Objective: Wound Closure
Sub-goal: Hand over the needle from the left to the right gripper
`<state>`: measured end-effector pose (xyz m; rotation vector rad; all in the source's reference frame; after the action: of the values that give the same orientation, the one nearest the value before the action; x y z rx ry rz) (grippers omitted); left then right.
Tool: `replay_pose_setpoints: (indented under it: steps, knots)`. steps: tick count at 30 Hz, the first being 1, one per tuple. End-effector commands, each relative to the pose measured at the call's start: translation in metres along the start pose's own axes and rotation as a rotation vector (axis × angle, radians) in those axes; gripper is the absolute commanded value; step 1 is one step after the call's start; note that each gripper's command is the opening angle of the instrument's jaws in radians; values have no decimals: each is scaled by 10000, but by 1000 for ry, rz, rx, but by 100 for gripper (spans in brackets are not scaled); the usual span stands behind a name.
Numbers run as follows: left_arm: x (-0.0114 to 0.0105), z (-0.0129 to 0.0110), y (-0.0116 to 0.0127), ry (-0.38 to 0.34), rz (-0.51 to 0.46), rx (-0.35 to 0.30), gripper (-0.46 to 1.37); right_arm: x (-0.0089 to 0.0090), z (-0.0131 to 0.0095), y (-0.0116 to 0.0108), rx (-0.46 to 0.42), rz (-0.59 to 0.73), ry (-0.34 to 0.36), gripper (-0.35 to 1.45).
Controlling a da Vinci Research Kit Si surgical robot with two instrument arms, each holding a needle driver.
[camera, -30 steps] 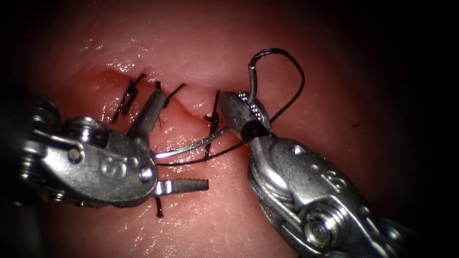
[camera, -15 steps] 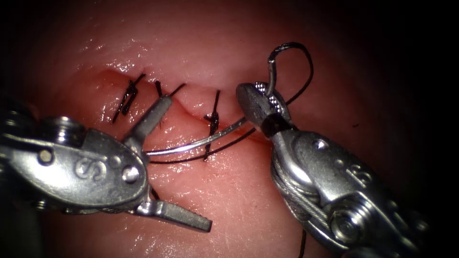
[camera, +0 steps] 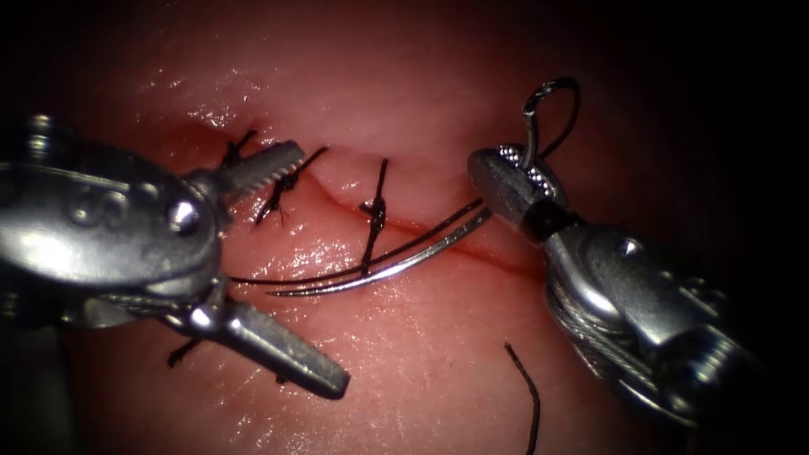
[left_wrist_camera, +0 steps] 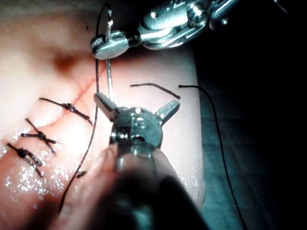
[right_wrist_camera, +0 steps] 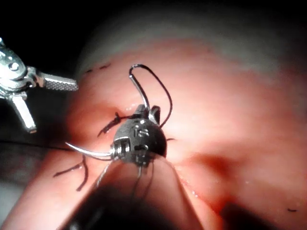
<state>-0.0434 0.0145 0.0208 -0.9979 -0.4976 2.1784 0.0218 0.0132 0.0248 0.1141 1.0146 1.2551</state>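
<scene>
Right tool (camera: 506, 173), entering from the right, has its jaws clamped on the needle (camera: 396, 263) near its swaged end. The stretch of needle between the jaws is hidden, and only the short tail with its loop of thread (camera: 552, 114) rises above them. The needle's shaft sweeps leftward, lying over the tissue (camera: 404, 362) and crossing the cut (camera: 438, 232); its tip is free, not in the tissue. Left tool (camera: 278, 278) on the left has its two jaws spread wide, holding nothing. Its upper jaw covers part of the leftmost stitches. One dark strand of thread runs alongside the needle. Three knotted stitches (left_wrist_camera: 41, 136) are countable in the left wrist view. One loose thread end (camera: 527, 396) lies on the tissue and is cut off at the frame edge.
</scene>
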Motion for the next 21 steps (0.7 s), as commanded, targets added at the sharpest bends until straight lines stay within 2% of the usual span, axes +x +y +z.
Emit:
replay_pose_setpoints:
  steps: [1,4,8,14,16,21]
  knots:
    - [-1,-1,0,1,-15,-24,95,0,0,2,35,-52,-10,-35]
    - [-2,-1,1,3,-39,-57,92,1,-3,3,116,-165,-41,-35]
    - [-3,0,1,4,-55,-97,85,7,-3,5,174,-230,-60,-35]
    - [-7,4,-3,4,-69,-123,76,29,-10,16,300,-318,-67,-35]
    - [-12,8,-7,5,-77,-129,76,40,-15,26,392,-350,-69,-35]
    - [-19,17,-14,2,-92,-143,73,51,-22,37,480,-420,-60,-35]
